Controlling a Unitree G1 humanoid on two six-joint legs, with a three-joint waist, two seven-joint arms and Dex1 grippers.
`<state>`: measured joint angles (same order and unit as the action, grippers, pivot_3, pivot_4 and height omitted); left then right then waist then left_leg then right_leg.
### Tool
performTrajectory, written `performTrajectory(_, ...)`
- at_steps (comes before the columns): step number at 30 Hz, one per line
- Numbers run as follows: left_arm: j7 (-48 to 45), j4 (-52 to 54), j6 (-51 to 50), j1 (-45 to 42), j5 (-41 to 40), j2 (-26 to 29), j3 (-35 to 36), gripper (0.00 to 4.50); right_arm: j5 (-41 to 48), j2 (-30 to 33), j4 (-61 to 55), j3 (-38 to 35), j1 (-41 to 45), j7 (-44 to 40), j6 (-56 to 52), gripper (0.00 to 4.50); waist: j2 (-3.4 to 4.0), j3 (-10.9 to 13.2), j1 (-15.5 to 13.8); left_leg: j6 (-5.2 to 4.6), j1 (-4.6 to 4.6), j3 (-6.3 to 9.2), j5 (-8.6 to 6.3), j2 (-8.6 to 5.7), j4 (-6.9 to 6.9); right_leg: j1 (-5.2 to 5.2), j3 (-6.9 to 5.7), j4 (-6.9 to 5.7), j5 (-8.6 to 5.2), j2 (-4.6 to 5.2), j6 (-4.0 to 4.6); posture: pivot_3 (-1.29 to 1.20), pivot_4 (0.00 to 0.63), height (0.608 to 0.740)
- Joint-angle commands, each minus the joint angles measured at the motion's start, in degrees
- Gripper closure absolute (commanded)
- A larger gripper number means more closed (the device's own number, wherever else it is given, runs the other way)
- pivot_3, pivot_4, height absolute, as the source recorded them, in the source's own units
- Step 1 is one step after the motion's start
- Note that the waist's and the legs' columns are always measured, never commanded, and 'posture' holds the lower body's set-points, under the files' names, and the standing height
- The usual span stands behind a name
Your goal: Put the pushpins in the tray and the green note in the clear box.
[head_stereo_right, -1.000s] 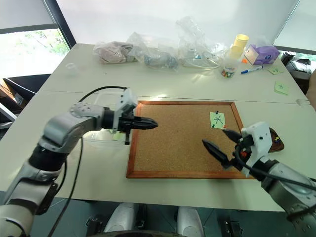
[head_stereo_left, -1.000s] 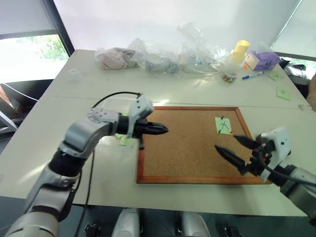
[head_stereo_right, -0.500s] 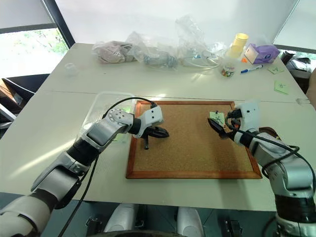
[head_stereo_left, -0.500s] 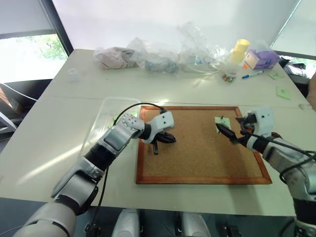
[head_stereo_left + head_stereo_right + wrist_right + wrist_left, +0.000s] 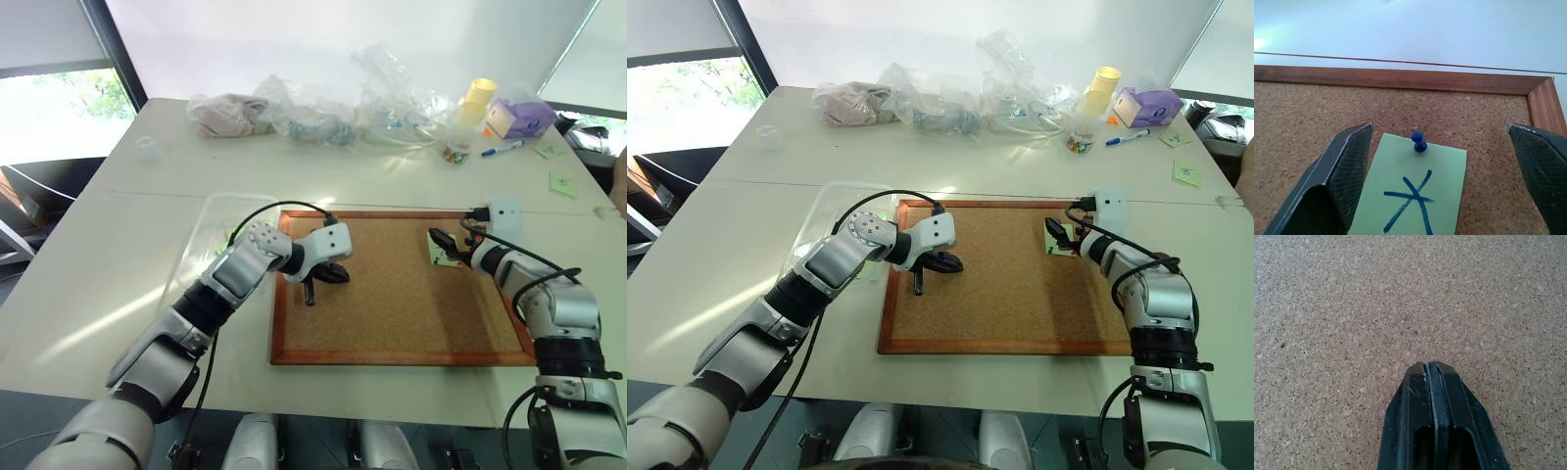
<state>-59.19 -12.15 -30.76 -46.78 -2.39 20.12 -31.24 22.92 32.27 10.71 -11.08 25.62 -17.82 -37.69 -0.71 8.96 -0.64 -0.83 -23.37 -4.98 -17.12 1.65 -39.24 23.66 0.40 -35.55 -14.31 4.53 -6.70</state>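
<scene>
The green note (image 5: 1410,196), marked with a blue cross, is pinned near the far right corner of the cork board (image 5: 392,313). A blue pushpin (image 5: 1419,141) holds its top edge. My right gripper (image 5: 1440,128) is open, with one finger on each side of the note (image 5: 443,251) and nothing gripped. My left gripper (image 5: 338,274) is shut and empty, its tip down on the bare cork near the board's left side. The clear box (image 5: 208,223) stands just left of the board, partly behind my left arm. The tray is hidden.
Floppy plastic bags (image 5: 313,117), a yellow cup (image 5: 479,98), a purple block (image 5: 524,117) and a blue marker (image 5: 502,149) line the far side of the table. More green notes (image 5: 562,184) lie far right. The board's wooden frame stands slightly proud of the table.
My right gripper has travelled from the board's near right part forward to the note, staying open. My left gripper sank onto the cork and has stayed still for the last half second.
</scene>
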Motion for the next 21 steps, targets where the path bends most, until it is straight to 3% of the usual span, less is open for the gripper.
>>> performTrajectory(1, 0.3, 0.2, -1.3, 1.3, 1.6, -0.3, -0.7, 4.45, -1.1, -0.7, 0.6, -0.6, 1.5, -0.8, 2.1, 0.00, 0.00, 0.0, 0.0, 0.00, 0.01, 0.00, 0.00, 0.00, 0.00, -0.01, 0.00, 0.00, 0.00, 0.00, 0.00, 0.00, 0.150, 0.738)
performTrajectory(2, 0.3, 0.3, -1.5, 1.4, 1.6, -0.3, -0.6, 4.45, -1.2, -0.9, 1.1, -0.7, 1.6, -0.9, 2.3, 0.00, 0.01, 0.0, 0.0, 0.00, 0.02, 0.00, 0.00, 0.00, 0.00, -0.01, 0.00, 0.00, 0.00, 0.00, 0.00, 0.00, 0.150, 0.738)
performTrajectory(5, 0.3, 0.5, -1.7, 1.6, 1.9, -0.5, -0.4, 4.50, -1.9, -1.5, 1.9, -0.7, 2.1, -1.2, 2.7, 0.74, 0.01, 0.0, 0.0, 0.00, 0.02, 0.00, 0.00, 0.00, 0.00, -0.02, 0.00, -0.02, 0.00, 0.00, 0.00, 0.00, 0.150, 0.738)
performTrajectory(12, 0.2, 0.5, -2.2, 1.6, 2.1, -0.6, -0.3, 4.50, -2.7, -2.4, 2.0, -0.7, 2.5, -2.1, 2.9, 4.19, 0.02, 0.0, 0.1, 0.00, 0.03, 0.01, 0.00, 0.00, 0.00, -0.02, 0.00, -0.02, 0.00, 0.00, 0.00, 0.00, 0.150, 0.738)
performTrajectory(13, 0.2, 0.5, -2.2, 1.6, 2.2, -0.6, -0.2, 4.50, -2.9, -2.5, 2.1, -0.8, 2.6, -2.0, 3.0, 4.36, 0.02, 0.0, 0.1, 0.00, 0.03, 0.01, 0.00, 0.00, 0.00, -0.02, 0.00, -0.03, 0.00, 0.00, 0.00, 0.00, 0.150, 0.738)
performTrajectory(21, -0.5, 0.2, -3.6, 1.9, 3.3, 0.0, -1.8, 4.50, -3.9, -2.6, 1.7, -1.1, 2.0, -2.4, 4.7, 4.36, 0.03, 0.0, 0.1, 0.00, 0.05, 0.00, 0.00, 0.00, -0.01, -0.04, 0.00, -0.03, 0.00, 0.01, 0.00, 0.00, 0.150, 0.738)
